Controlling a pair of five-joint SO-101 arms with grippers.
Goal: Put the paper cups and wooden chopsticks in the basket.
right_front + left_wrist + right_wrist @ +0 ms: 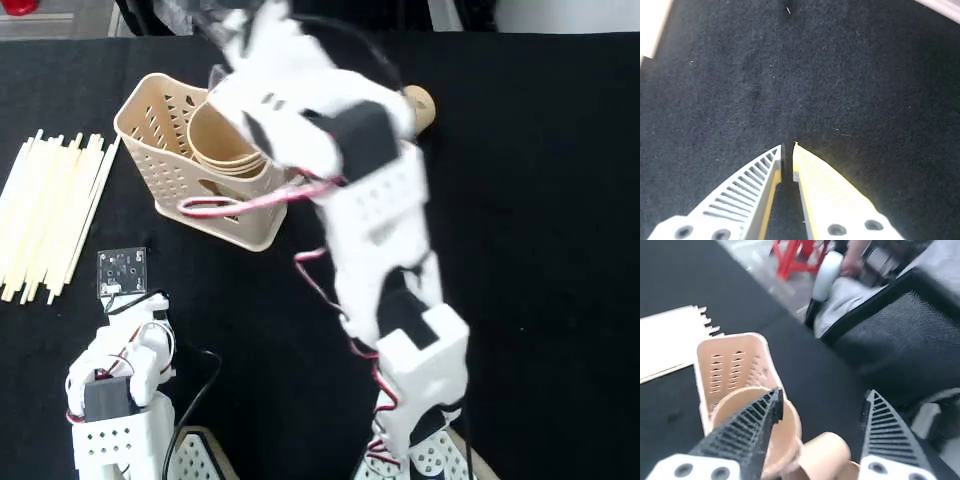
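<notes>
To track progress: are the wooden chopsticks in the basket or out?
Out. The wooden chopsticks lie flat on the table, beside the basket.

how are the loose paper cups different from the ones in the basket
The loose cups lie on their sides on the table, outside the basket; the stacked cups sit nested inside it, mouths up. The loose cups are two, the stacked cups several. Both are tan paper.

A black cloth surface (540, 300) stretches across the whole scene under even, bright light. Past its far edge, at 12 o'clock, lies pale grey floor (757, 257). A red stool (796, 257) stands on that floor, near a black mesh chair (910, 325). A pale panel (565, 15) shows at 1 o'clock.
</notes>
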